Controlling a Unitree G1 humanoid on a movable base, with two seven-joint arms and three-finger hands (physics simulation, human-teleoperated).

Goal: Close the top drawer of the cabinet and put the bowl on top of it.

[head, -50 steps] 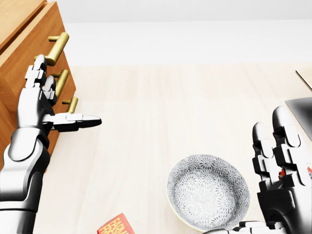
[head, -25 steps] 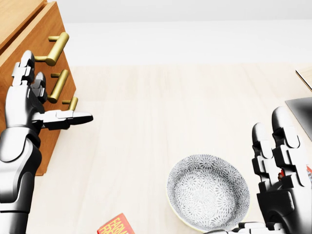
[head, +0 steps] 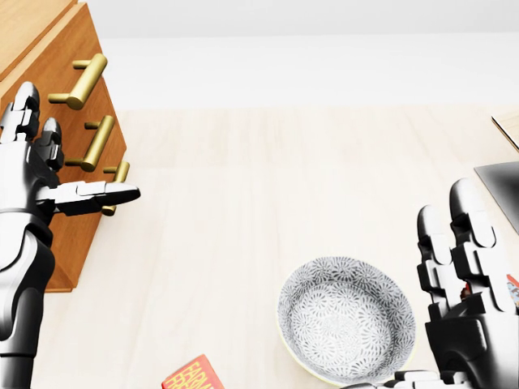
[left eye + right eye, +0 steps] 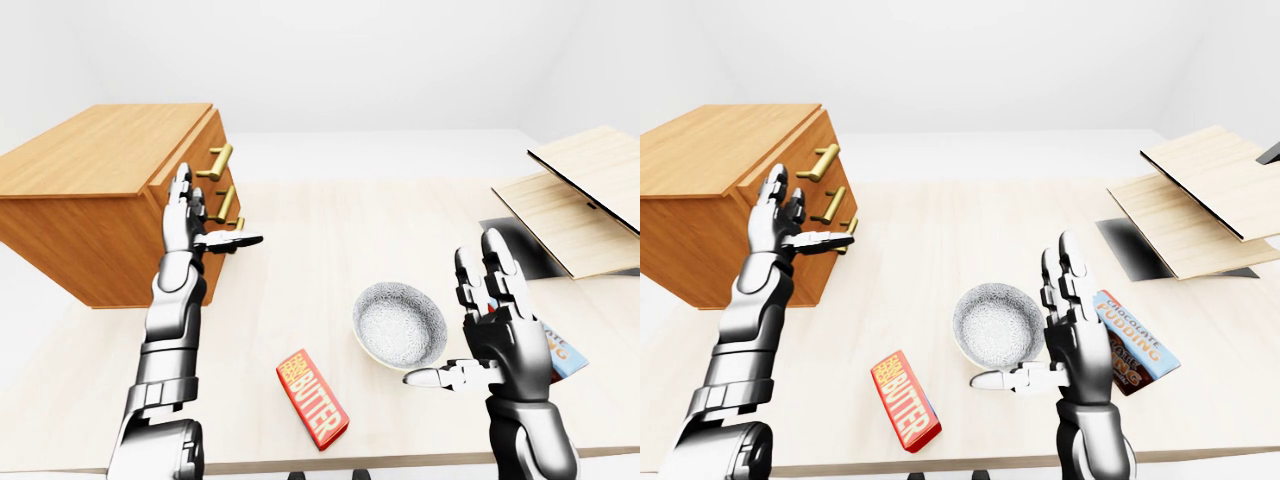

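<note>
Your left hand (image 4: 183,222) is spread open at the front of the cabinet (image 4: 95,185). Your right hand (image 4: 497,335), released, flanks the bowl (image 4: 400,322) right of it.

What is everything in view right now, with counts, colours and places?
wooden drawer cabinet: 1, orange-brown, left of the left-eye view
cylindrical brass handles: 3, gold, stacked on the cabinet's face
round patterned bowl: 1, grey-white, lower centre
rectangular butter box: 1, red, left of bowl
chocolate pudding box: 1, blue-brown, right of bowl
flat wooden boards: 2, pale, upper right
dark flat panel: 1, black, under boards
wooden table: 1, pale
left hand: 1, silver-black, fingers open, by handles
right hand: 1, silver-black, fingers open, beside bowl
</note>
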